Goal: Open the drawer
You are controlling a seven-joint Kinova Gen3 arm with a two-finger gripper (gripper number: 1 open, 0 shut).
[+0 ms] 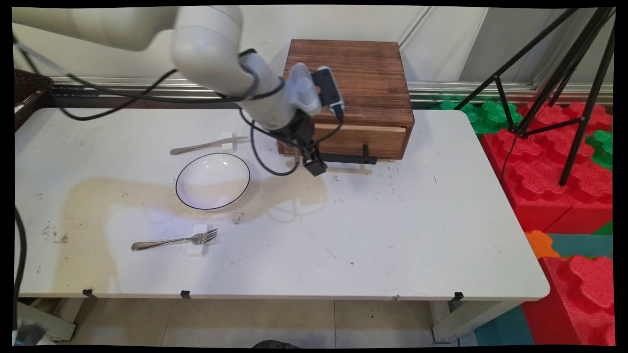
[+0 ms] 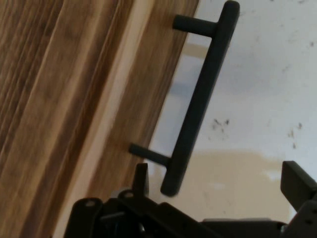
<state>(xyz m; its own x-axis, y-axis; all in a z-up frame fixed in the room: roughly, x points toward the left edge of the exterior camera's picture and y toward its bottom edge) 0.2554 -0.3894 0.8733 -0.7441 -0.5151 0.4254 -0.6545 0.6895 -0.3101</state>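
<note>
Pincer point(image 1: 315, 166) angled down, spread astride drawer handle's point(image 2: 198, 99) end.

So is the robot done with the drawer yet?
Not yet. The brown wooden box's drawer looks shut. The open black gripper sits at the end of the drawer's black bar handle, not gripping it. The round white plate, fork and knife lie untouched.

My arm point(image 1: 206, 44) has rounded glossy white links, looping black cables point(image 1: 147, 95), a ribbed grey wrist camera housing point(image 1: 306, 90), and a black jointed hand point(image 1: 315, 167).
</note>
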